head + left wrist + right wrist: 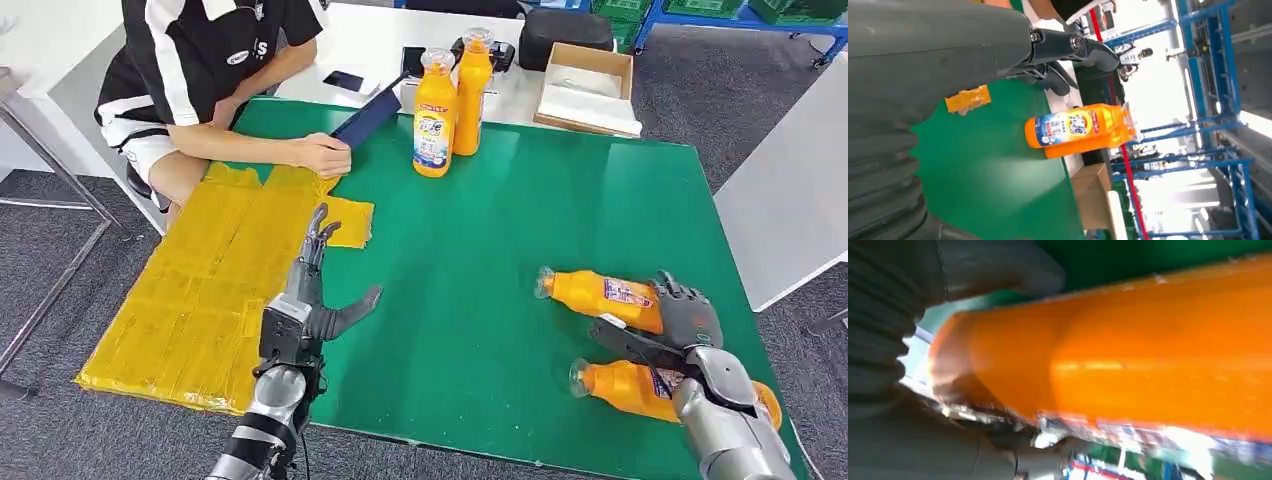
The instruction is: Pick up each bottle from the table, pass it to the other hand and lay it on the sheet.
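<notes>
On the green table (480,260), two bottles (450,100) stand upright near the far edge. Two more lie near the right edge; the right hand (685,320) rests over the farther lying bottle (600,295), beside the nearer lying bottle (630,388). The left hand (320,290), fingers spread and holding nothing, hovers beside the yellow sheet (200,290) along the left edge. A person (215,60) sits at the far left corner.

Glossy plastic bottles (436,115) on smooth matt green table (480,260).
</notes>
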